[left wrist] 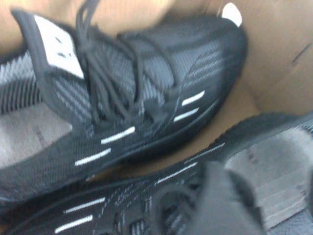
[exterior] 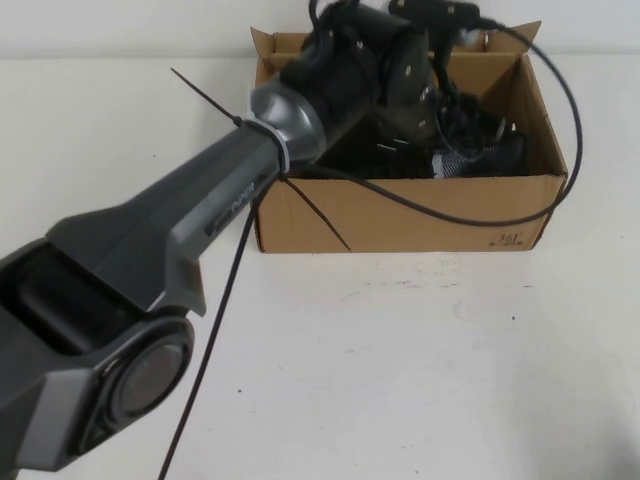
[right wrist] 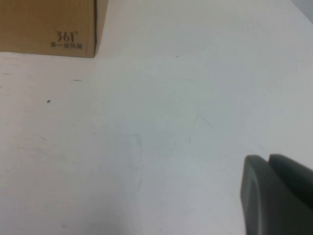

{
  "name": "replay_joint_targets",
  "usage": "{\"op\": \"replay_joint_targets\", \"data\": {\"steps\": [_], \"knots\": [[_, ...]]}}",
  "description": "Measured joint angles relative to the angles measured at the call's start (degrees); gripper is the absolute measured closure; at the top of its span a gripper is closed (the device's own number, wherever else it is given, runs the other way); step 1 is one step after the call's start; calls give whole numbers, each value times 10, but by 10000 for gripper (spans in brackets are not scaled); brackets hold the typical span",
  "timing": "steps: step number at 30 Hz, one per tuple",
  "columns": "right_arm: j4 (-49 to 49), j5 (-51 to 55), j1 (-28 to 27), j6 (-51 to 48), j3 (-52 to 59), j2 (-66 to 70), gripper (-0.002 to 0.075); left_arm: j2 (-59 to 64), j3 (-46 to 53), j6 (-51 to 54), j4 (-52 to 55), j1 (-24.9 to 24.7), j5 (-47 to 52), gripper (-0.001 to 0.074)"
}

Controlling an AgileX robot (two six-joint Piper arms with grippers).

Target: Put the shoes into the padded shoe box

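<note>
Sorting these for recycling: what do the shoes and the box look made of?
Shoes: black knit fabric, matte, woven texture visible, cord laces. Shoe box: brown corrugated cardboard, dull and unglossed, judging by its folded flaps. Left gripper is down inside the box; right gripper is over the bare table.

The place looked like a robotics lab or test bench rather than a home. A plain, bare white tabletop (exterior: 420,370) ran back to a blank pale wall, and a dark grey jointed robot arm (exterior: 180,240), with loose black cables (exterior: 560,130) and a black zip tie around it, reached over an open brown corrugated cardboard box (exterior: 400,215) with small dark print at one lower corner.
</note>
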Motion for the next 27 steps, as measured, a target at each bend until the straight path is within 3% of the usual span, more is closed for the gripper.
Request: {"op": "replay_joint_targets", "data": {"steps": [3,8,10,15,17,22,27], "knots": [[0,0,0,0,0,0,734,-17,-2,1,0,0,2,297],[0,0,0,0,0,0,734,-60,-2,2,8,0,45,271],[0,0,0,0,0,0,734,-80,-2,5,17,0,67,321],[0,0,0,0,0,0,734,-138,-2,40,48,0,133,617],[0,0,0,0,0,0,734,-159,-3,47,57,0,156,686],[0,0,0,0,0,0,734,-212,13,62,85,0,180,730],[0,0,0,0,0,0,734,-292,122,56,130,0,151,735]]}}
